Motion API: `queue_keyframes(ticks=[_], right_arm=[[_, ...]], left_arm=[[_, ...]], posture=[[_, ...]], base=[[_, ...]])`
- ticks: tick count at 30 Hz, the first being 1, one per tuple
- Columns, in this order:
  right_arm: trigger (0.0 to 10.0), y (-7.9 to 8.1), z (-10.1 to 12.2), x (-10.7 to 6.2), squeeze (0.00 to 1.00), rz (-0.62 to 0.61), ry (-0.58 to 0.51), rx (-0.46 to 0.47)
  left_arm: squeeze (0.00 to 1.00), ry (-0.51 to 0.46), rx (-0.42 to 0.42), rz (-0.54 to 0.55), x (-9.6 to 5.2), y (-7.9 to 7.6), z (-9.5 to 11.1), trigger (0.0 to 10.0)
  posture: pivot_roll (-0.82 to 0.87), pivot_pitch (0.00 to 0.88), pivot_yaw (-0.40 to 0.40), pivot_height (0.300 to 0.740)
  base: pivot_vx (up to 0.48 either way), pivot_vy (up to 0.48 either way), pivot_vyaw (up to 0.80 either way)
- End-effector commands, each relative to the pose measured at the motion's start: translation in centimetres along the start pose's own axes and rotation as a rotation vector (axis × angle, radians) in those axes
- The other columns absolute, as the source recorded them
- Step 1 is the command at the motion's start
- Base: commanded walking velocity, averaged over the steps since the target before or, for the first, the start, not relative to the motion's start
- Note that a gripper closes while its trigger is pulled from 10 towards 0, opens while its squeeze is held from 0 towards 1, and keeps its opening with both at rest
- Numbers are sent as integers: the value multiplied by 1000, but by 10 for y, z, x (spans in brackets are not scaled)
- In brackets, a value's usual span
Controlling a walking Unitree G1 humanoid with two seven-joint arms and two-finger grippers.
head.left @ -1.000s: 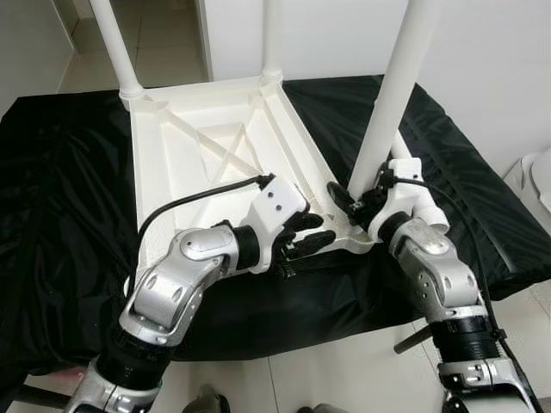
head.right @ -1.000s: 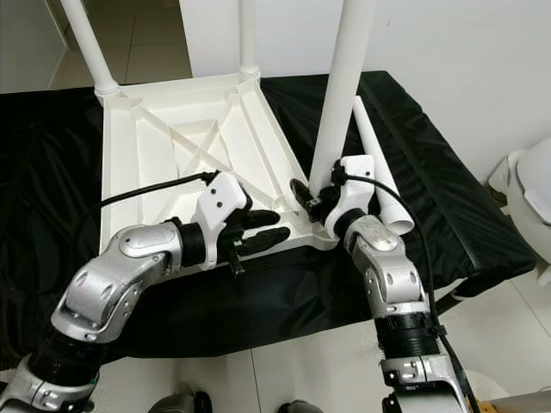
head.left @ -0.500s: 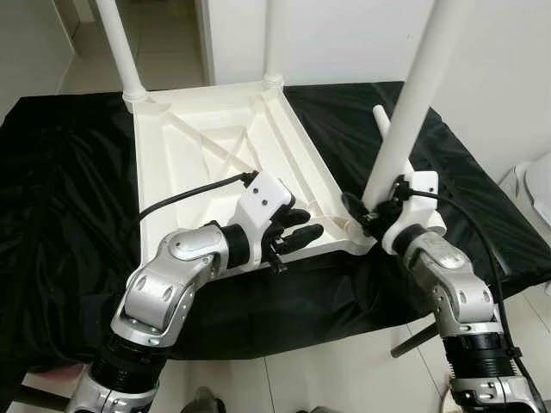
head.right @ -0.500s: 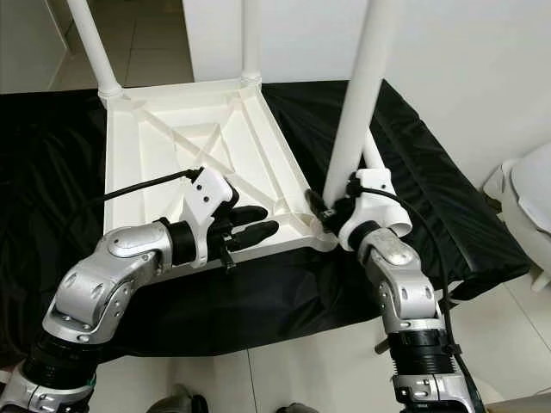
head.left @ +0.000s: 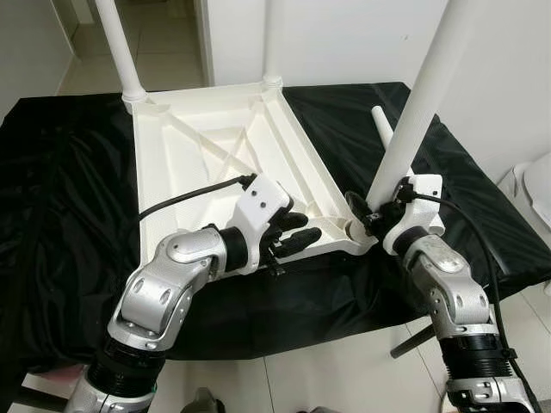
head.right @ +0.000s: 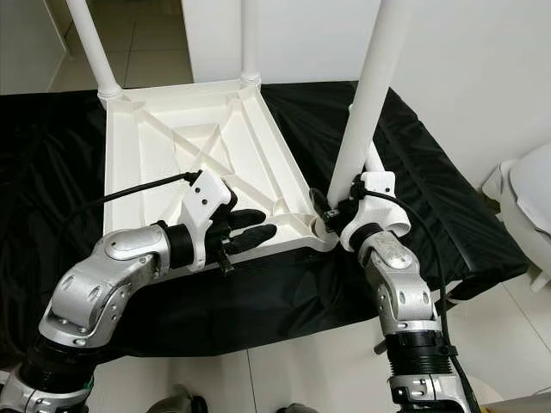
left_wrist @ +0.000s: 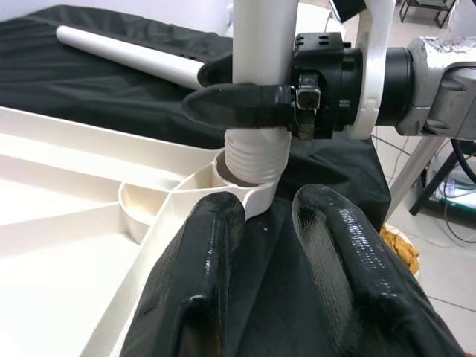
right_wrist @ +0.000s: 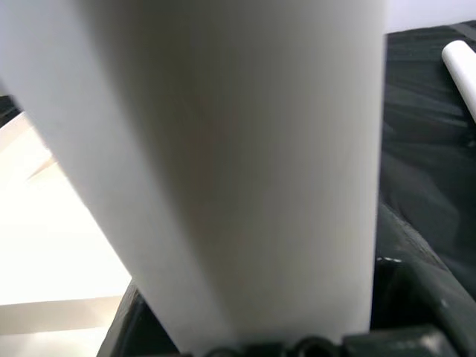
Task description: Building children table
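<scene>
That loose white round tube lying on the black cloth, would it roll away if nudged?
Probably yes: the loose white plastic tube is smooth and round, lying flat on the black cloth. The cloth's wrinkles may slow it. It looks stiff and likely light.

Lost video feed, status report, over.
Right gripper shut on table leg, threaded end at corner socket. Left gripper open and empty above tabletop edge. Spare leg behind.

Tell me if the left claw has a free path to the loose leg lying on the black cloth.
Probably not directly. The left claw is at the near edge of the tabletop, and the right claw with its upright leg stands between it and the loose leg.
</scene>
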State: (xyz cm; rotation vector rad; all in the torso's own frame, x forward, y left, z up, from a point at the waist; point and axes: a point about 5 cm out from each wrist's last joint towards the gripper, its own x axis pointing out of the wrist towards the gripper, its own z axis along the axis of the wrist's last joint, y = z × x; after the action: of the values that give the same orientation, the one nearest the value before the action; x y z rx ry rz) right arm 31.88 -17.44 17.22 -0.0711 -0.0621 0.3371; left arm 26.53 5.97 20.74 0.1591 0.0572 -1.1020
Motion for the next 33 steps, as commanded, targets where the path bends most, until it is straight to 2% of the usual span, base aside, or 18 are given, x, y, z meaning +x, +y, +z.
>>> queue_keyframes(ticks=[1, 17, 22, 26, 33], right_arm=[[10000, 3, -25, -5, 0, 9, 102, 26], [10000, 12, -44, -3, 0, 29, 139, 22], [10000, 22, -39, -2, 0, 99, 103, -47], [10000, 32, -33, -3, 0, 172, 59, -147], [10000, 35, -31, -4, 0, 191, 40, -167]], left_arm=[[0, 8, 0, 69, 0, 1, 0, 10000], [0, 13, -16, 100, -4, 3, 0, 10000], [0, 14, -15, 107, -6, 4, 1, 10000], [0, 16, -15, 112, -7, 5, 1, 10000], [0, 15, -15, 112, -7, 5, 2, 10000]], posture=[[-32, 91, -16, 740], [-18, 93, -9, 740], [-14, 93, -10, 740], [-14, 94, -7, 740], [-17, 94, -3, 740]], base=[[0, 0, 0], [0, 0, 0], [0, 0, 0], [0, 0, 0], [0, 0, 0]])
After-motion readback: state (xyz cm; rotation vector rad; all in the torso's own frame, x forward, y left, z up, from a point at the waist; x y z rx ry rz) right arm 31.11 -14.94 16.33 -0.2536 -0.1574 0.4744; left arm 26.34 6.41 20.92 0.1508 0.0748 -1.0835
